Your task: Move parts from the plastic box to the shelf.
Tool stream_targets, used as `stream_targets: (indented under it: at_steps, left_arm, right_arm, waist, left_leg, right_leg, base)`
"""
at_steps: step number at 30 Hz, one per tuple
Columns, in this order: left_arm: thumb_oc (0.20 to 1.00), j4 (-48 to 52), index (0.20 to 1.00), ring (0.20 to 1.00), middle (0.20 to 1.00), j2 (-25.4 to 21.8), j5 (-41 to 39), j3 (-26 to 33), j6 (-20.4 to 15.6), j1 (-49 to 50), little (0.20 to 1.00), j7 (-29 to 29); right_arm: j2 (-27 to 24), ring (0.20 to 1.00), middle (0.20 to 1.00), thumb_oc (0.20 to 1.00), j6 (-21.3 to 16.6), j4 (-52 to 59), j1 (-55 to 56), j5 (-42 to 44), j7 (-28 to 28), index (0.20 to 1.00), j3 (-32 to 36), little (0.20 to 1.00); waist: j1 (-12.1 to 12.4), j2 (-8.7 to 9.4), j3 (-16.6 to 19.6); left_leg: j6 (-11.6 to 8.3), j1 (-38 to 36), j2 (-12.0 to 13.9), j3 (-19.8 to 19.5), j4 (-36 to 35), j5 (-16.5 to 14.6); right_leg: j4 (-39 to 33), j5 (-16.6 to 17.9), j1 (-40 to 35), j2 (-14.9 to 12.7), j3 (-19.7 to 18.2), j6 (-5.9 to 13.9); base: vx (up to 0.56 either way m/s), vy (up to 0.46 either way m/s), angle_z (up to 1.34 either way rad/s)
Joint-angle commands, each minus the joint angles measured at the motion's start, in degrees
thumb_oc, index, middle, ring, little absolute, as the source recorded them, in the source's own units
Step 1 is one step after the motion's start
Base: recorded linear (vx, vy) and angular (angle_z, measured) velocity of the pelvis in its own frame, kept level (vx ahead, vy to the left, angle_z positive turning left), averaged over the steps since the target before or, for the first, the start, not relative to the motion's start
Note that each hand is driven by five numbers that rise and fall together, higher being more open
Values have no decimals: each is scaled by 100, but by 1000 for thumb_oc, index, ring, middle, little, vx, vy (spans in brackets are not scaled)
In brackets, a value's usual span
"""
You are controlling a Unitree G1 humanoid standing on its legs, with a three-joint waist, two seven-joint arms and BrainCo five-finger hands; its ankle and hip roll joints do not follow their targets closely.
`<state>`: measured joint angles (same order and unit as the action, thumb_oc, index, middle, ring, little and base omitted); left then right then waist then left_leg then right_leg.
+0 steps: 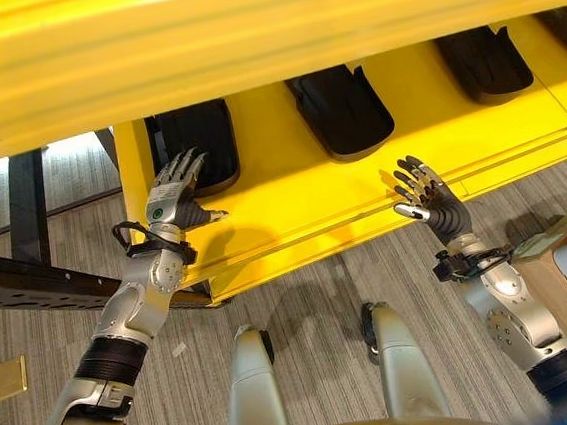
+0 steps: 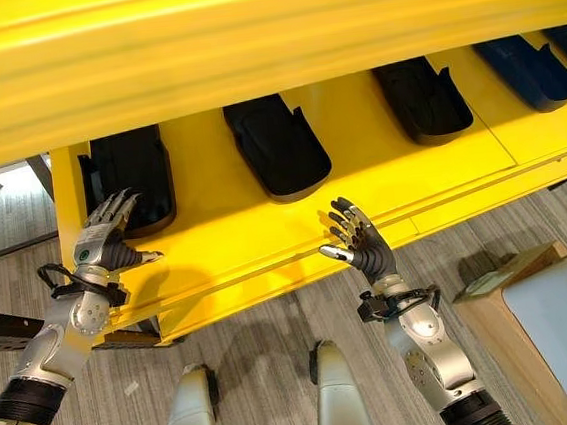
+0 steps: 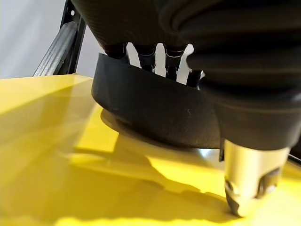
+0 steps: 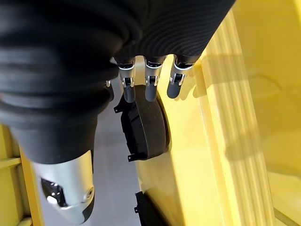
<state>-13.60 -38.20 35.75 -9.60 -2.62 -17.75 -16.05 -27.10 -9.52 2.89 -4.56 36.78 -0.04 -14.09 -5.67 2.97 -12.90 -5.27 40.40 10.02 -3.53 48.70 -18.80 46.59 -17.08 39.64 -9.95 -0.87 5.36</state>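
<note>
Three black parts show on the yellow shelf [image 1: 293, 207] in the left eye view, in a row toward its back edge. The left part [image 1: 197, 145] sits near the shelf's left end; the left robot hand [image 1: 175, 198] is at the shelf's front left corner, its fingers straight and spread up to that part's near end, thumb out sideways over the shelf. In the left wrist view the fingers reach over the part's dark rim, but whether they touch it cannot be told. The middle part [image 1: 342, 109] lies well apart from both hands. The right robot hand [image 1: 425, 194] hovers at the shelf's front edge, fingers wide and holding nothing. The right part [image 1: 485, 60] lies farther along.
</note>
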Motion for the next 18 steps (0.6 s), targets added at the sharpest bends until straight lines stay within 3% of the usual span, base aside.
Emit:
stream_targets:
  at_steps: [1,18]
  left_arm:
    - [1000,-242,1000,1000,1000,131,-145,-172,72,-441,1000,86]
    - [1000,729,1000,1000,1000,-237,112,-139,139,-829,1000,865]
  right_arm:
    - [-74,1000,1000,1000,-162,278,41,-137,109,1000,187,1000]
    - [-42,1000,1000,1000,169,226,101,-96,258,1000,252,1000]
  waist:
    - [47,30,222]
    - [43,3,188]
  left_leg:
    - [185,69,40,-42,-32,426]
    - [194,26,27,-51,-6,377]
  right_leg:
    - [142,382,150,84,-121,-191]
    - [202,342,139,97,-126,-204]
  base:
    - [0,0,0]
    - [0,0,0]
